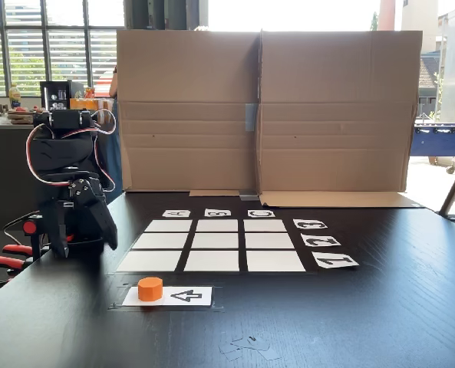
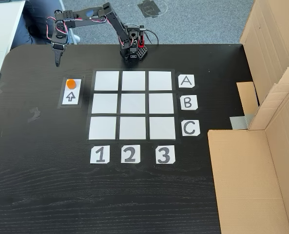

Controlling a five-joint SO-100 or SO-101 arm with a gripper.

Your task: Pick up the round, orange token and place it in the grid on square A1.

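The round, orange token (image 1: 150, 288) (image 2: 71, 83) sits on a white card with a black arrow (image 1: 187, 295) (image 2: 70, 96), just outside the grid (image 1: 217, 241) (image 2: 132, 104). Square A1 (image 1: 149, 261) (image 2: 106, 81) is the bare white corner cell nearest the token. My gripper (image 1: 86, 250) (image 2: 57, 61) hangs fingers-down over the dark table (image 1: 380, 322), apart from the token, to its left and farther back in a fixed view. Its jaws look spread and hold nothing.
A folded cardboard wall (image 1: 265, 107) (image 2: 276, 97) closes the grid's far side. The arm's base (image 2: 132, 48) stands at the table edge beside row A. Red-handled clamps (image 1: 4, 259) lie by the arm. Clear tape scraps (image 1: 246, 346) lie near the front edge.
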